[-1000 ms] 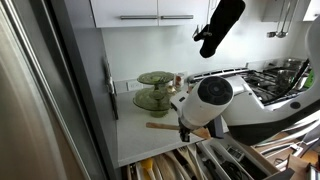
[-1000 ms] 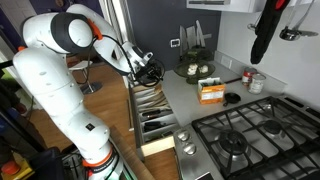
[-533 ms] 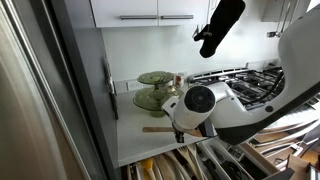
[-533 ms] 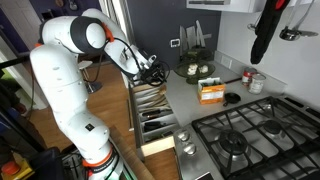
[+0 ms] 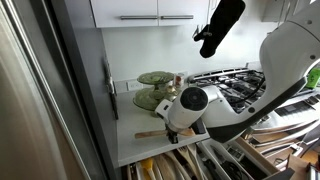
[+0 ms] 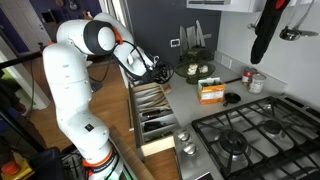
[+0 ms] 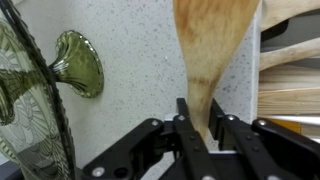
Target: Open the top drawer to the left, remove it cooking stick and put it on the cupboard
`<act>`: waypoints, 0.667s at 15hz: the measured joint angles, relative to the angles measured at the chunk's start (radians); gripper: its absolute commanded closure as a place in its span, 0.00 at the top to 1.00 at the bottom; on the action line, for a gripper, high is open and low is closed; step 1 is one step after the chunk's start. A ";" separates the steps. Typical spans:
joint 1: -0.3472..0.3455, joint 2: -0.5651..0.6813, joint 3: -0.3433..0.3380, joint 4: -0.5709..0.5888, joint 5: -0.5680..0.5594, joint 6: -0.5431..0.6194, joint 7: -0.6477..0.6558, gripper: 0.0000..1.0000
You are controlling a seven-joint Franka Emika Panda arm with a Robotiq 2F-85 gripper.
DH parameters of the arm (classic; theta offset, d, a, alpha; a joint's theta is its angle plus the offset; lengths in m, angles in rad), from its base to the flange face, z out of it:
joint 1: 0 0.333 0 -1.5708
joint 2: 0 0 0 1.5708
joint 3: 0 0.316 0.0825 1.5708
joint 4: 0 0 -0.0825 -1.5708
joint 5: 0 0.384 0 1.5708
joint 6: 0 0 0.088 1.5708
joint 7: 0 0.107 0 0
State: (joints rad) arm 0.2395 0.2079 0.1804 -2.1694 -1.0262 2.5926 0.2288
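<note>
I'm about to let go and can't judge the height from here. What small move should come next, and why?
Probably ease the gripper straight down, then open. It is shut on the stick, which hangs over the white worktop, past the open drawer and beside the green dish; contact with the worktop isn't clear.

Green glass dishes (image 5: 152, 99) sat by the wall, black oven mitt (image 5: 220, 25) hung overhead, orange box (image 6: 211, 92) lay beside the gas hob (image 6: 250, 140)

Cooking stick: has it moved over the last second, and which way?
Yes. Clamped in the gripper, the cooking stick has shifted left in an exterior view, farther from the hob, passing in front of the green dish.
</note>
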 measured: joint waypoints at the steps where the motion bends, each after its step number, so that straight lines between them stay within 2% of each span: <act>1: -0.001 0.007 -0.005 0.004 -0.001 0.014 -0.017 0.06; 5: -0.003 0.033 -0.021 0.025 -0.027 0.043 -0.046 0.06; 6: -0.003 0.039 -0.025 0.029 -0.042 0.051 -0.046 0.48; 7: -0.003 0.046 -0.027 0.035 -0.057 0.055 -0.045 0.49; 8: -0.003 0.052 -0.030 0.042 -0.073 0.056 -0.041 0.54; 10: -0.003 0.063 -0.035 0.054 -0.101 0.057 -0.029 0.69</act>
State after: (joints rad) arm 0.2366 0.2705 0.1455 -2.1153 -1.1269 2.6494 0.2002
